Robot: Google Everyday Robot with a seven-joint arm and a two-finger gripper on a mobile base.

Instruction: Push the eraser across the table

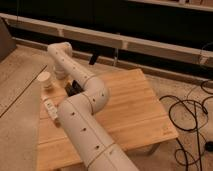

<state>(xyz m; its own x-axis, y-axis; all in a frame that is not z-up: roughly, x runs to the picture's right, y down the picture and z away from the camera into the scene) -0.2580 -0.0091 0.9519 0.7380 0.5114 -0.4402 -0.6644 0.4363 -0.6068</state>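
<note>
Hovering low over the table [131, 106], the closed gripper [73, 88], holding something, is risking clipping the nearby cup [45, 79] instead of the pale eraser [50, 109].

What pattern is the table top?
Light wooden plank stripes across the table, best in the camera view; gripper low at its far left, jaws shut.

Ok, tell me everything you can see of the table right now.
The table is squarish, of light wood, its top striped in planks like butcher block, with one leg showing under the near right corner. The white arm reaches over its left half, and the dark end effector is low over that part. A beige cup and a small white object stand near its left edge.
</note>
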